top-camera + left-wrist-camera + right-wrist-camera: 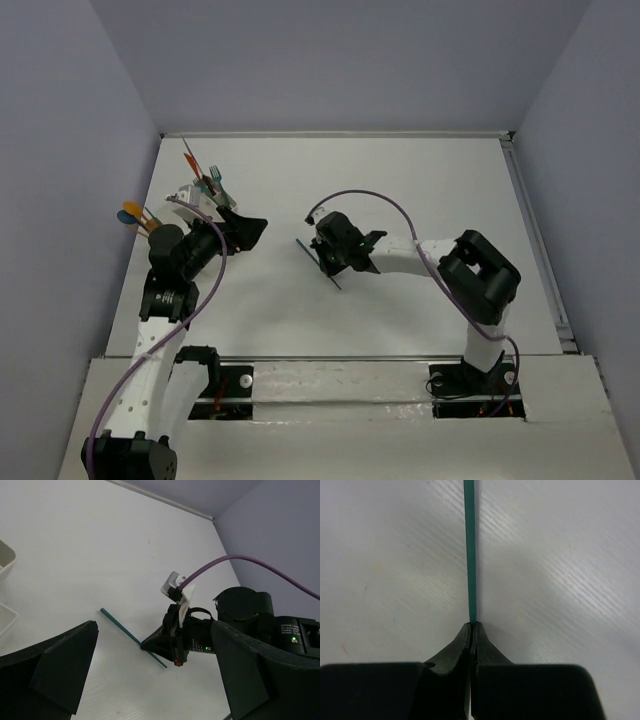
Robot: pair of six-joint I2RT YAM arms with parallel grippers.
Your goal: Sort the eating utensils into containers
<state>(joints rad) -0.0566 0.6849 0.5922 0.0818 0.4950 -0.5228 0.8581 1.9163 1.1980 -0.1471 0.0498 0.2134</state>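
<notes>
A thin teal stick (pixel 470 555) lies on the white table, and my right gripper (pixel 471 628) is shut on it near its middle. In the top view the stick (pixel 303 246) runs diagonally through the right gripper (pixel 322 258) at mid-table. My left gripper (pixel 243 232) is open and empty, to the left of the stick. Its wrist view shows the stick (pixel 116 624) and the right gripper (pixel 146 645) between its spread fingers (pixel 60 670). The white organiser (pixel 188 195) stands at the far left with orange and teal utensils (pixel 212 178) sticking up from it.
Blue and orange spoon heads (pixel 133 215) stick out beyond the table's left edge beside the left arm. Grey walls close in the table on three sides. Two corners of the organiser (pixel 5 565) show at the left edge of the left wrist view.
</notes>
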